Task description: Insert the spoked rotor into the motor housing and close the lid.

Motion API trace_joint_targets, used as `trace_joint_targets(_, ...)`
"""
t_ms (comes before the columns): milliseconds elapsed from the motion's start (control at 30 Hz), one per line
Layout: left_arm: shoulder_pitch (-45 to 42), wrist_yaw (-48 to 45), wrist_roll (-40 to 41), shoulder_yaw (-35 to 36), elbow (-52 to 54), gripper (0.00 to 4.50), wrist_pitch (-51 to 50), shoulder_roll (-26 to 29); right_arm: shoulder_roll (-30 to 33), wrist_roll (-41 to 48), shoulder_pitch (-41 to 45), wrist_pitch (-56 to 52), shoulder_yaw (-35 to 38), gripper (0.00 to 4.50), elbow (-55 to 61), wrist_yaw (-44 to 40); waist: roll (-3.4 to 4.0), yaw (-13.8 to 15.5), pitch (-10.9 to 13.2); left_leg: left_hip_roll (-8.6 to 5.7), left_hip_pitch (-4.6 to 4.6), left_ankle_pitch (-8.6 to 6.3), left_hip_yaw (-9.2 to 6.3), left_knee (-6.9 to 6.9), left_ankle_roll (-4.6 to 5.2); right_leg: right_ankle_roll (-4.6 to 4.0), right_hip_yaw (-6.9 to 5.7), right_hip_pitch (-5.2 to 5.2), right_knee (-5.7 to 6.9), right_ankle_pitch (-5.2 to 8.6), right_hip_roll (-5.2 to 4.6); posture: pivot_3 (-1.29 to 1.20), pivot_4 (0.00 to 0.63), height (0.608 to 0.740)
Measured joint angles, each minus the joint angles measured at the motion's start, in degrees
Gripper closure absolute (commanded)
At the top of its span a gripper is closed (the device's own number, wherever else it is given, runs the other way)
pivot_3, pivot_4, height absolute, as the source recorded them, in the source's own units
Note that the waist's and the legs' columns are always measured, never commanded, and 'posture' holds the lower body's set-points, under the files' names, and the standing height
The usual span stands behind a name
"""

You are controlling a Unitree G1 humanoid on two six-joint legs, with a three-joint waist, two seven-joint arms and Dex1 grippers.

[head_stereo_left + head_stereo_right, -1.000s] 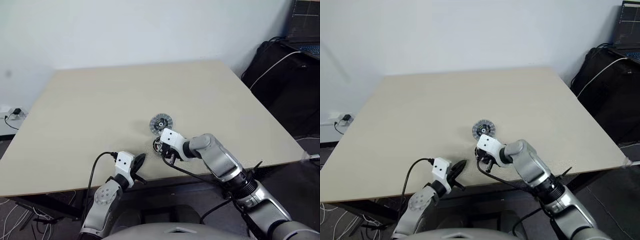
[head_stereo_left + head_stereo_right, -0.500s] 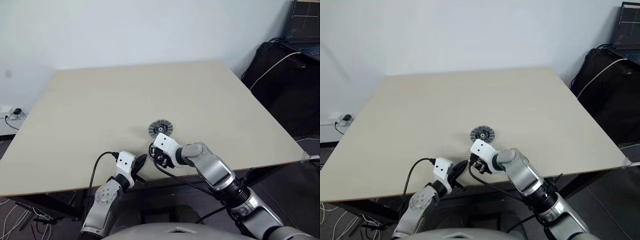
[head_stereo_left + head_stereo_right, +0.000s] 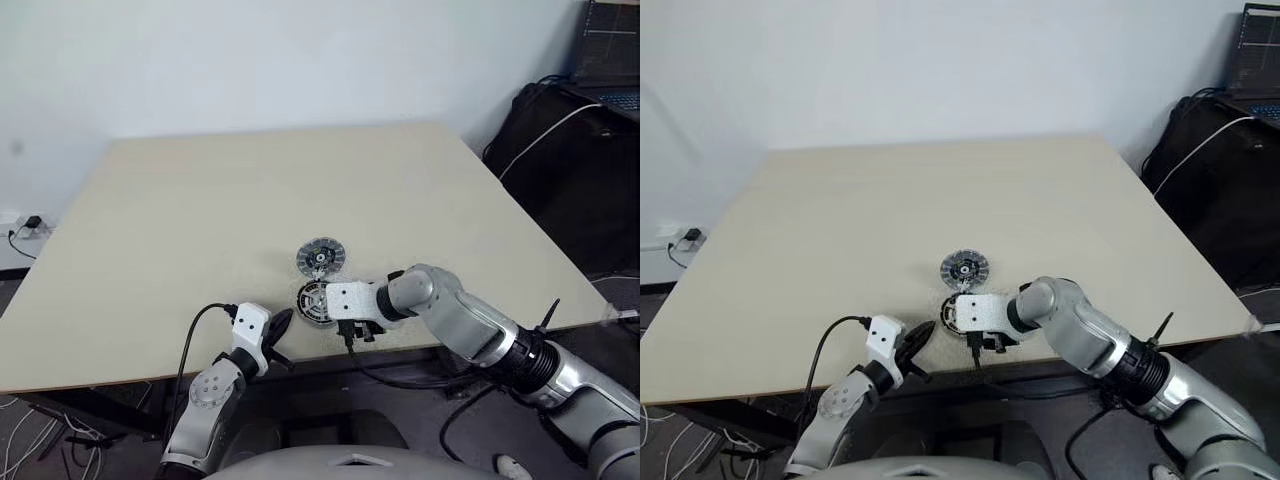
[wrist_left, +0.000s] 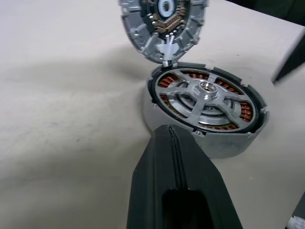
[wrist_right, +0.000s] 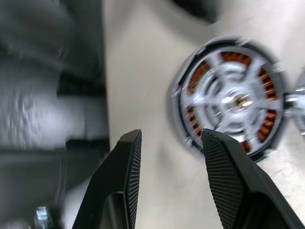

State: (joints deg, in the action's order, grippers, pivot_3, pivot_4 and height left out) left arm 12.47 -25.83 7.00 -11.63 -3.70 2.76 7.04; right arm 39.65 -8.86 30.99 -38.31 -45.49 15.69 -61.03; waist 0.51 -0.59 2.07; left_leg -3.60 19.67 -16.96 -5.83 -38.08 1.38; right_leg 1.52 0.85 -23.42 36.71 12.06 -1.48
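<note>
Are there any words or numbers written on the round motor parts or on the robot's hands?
None can be read.
Round dark motor housing with copper-brown windings, silver spoked rotor seated in it: no markings.
Silver-grey round lid standing open behind it: no lettering.
Black-fingered left gripper and right gripper: no labels.

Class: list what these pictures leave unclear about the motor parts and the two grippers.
- Spoked rotor: whether it is fully seated in the motor housing; the right wrist view blurs it.
- Lid: top cut off in the left wrist view, too small in the eye views.
- Right gripper: open and empty.
- Left gripper: shut.
</note>
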Motion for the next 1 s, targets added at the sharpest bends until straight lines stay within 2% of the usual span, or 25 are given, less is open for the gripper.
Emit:
trace_joint_targets(600,1.6,0.8,0.4,0.1,-0.1,4.5,0.1,-0.1,-6.9,-7.8,3.5,9.7,-1.4,2.39,-14.3,-3.8,-0.05,1.0,0.0,-0.02,-0.01,0.0,-0.01,-0.02,-0.01,-0.02,0.0,0.0,0.03,-0.01,-0.02,0.0,0.0,0.74)
trace_joint_targets(700,1.9,0.8,0.4,0.1,-0.1,4.5,0.1,-0.1,-7.5,-8.3,3.8,10.5,-1.3,2.93,-15.2,-4.2,-0.11,1.0,0.0,-0.01,-0.06,0.0,0.0,-0.01,-0.01,-0.02,0.01,0.0,0.04,-0.01,-0.01,0.0,0.0,0.74)
trace_joint_targets(867,2.2,0.9,0.4,0.4,0.0,4.5,0.2,-0.2,-8.3,-8.8,3.8,11.5,-1.3,4.44,-15.7,-5.4,-0.15,1.0,-0.1,-0.01,-0.14,0.02,-0.01,-0.06,-0.03,-0.02,0.0,0.02,0.09,-0.01,-0.01,0.0,0.0,0.74)
trace_joint_targets(1000,2.3,0.9,0.4,0.4,0.0,4.5,0.2,-0.2,-8.3,-8.8,3.7,11.5,-1.3,4.45,-16.0,-5.6,-0.15,1.1,-0.1,-0.01,-0.14,0.04,-0.01,-0.08,-0.06,-0.01,0.0,0.0,0.11,-0.02,-0.01,0.0,0.0,0.74)
